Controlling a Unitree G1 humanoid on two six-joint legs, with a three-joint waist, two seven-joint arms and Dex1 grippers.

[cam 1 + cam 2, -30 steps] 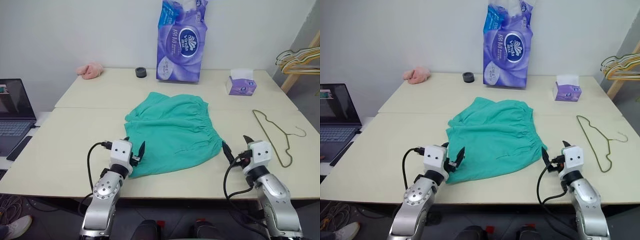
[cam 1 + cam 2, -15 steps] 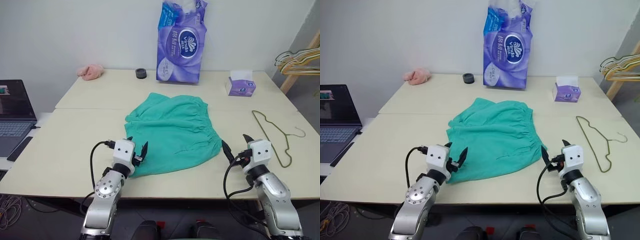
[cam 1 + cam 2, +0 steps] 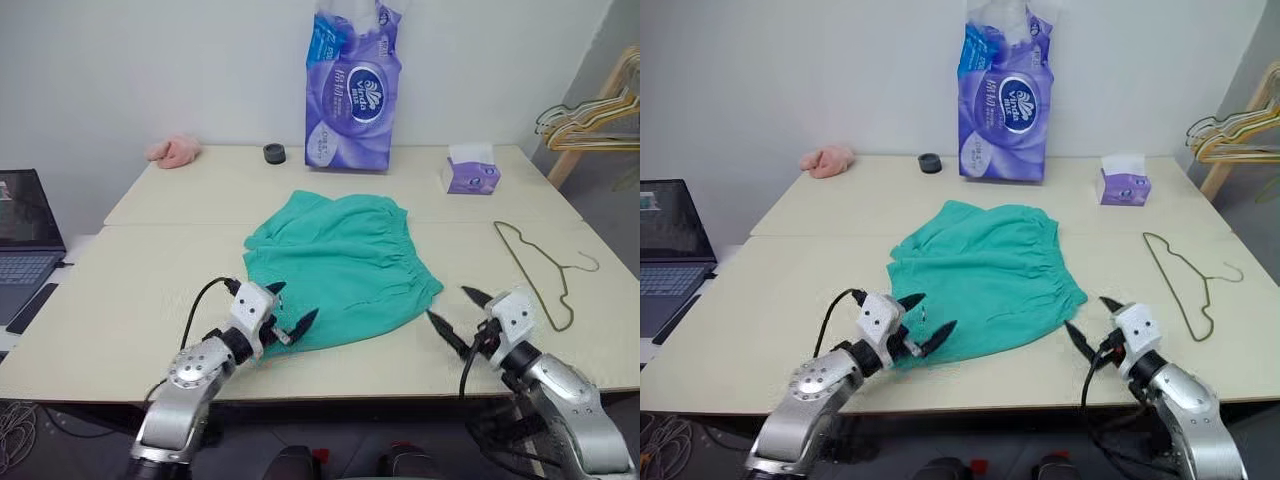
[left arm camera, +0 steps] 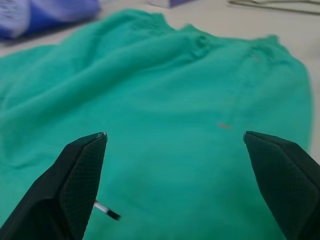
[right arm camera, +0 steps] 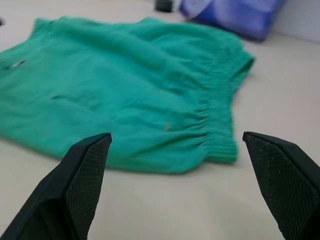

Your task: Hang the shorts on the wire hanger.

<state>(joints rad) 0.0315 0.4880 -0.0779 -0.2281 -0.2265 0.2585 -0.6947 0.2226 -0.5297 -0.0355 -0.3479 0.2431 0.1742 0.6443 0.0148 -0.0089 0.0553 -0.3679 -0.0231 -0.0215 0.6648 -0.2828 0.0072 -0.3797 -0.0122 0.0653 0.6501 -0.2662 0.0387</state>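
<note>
The teal-green shorts (image 3: 335, 255) lie flat in the middle of the table, waistband toward the right. The wire hanger (image 3: 515, 258) lies flat to their right, apart from them. My left gripper (image 3: 293, 302) stands open at the shorts' near left corner, its fingers angled in over the hem; in the left wrist view the left gripper (image 4: 174, 134) has green cloth between its fingers. My right gripper (image 3: 448, 303) is open just off the near right corner by the waistband, pointing inward. In the right wrist view the right gripper (image 5: 177, 134) frames the gathered waistband and bare table.
A tall purple tissue pack (image 3: 350, 90), a black roll (image 3: 273, 153) and a pink fluffy cloth (image 3: 172, 150) stand along the far edge. A small tissue box (image 3: 468, 168) sits at the far right. A laptop (image 3: 25, 230) is at the left, bunched hangers (image 3: 590, 110) at the right.
Both grippers have swung inward toward the shorts and drawn back a little. The left gripper's fingers have spread wider. The shorts and hanger have not moved.
</note>
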